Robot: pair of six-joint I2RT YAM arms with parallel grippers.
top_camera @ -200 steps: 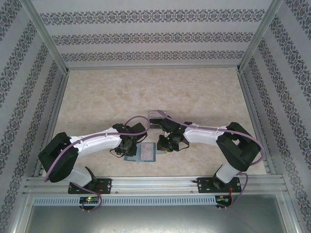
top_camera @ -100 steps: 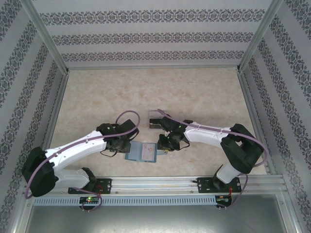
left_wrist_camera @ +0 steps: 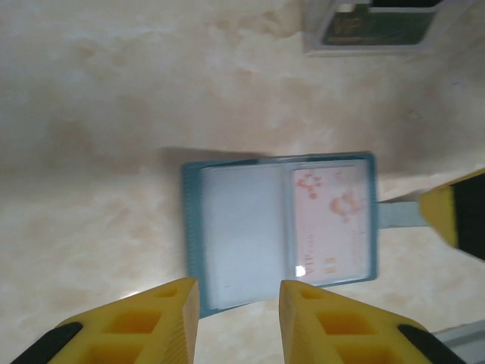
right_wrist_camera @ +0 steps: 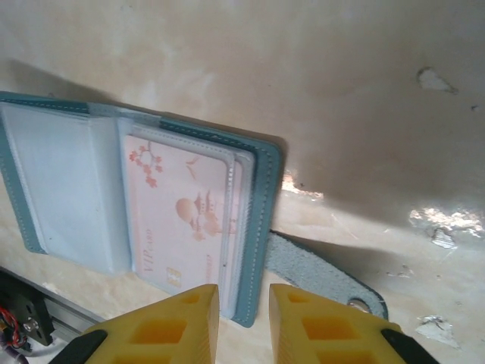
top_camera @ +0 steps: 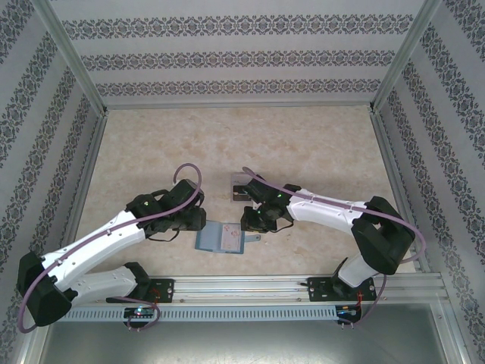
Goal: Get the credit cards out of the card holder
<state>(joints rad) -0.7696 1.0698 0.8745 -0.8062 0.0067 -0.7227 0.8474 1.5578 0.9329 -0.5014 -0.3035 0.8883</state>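
The teal-blue card holder (top_camera: 220, 238) lies open and flat on the table. A pale pinkish card (right_wrist_camera: 182, 220) sits in its right-hand pocket (left_wrist_camera: 330, 220), and the left-hand pocket (left_wrist_camera: 242, 227) looks empty. My left gripper (left_wrist_camera: 239, 303) is open high up by the holder's far left corner, left of it in the top view (top_camera: 203, 221). My right gripper (right_wrist_camera: 244, 307) is open, its jaws standing either side of the holder's right edge at the corner, next to the grey strap (right_wrist_camera: 318, 273). A dark card (left_wrist_camera: 371, 26) lies in the clear box behind.
The clear plastic box (top_camera: 241, 187) stands just behind the right wrist, close to the arm. The holder's strap (left_wrist_camera: 398, 214) sticks out to the right. An aluminium rail (top_camera: 242, 287) runs along the near edge, and patterned walls enclose the table.
The left arm has stretched out to the left and its gripper has backed a little off the holder. The right gripper has risen slightly, and the holder has stayed where it was.
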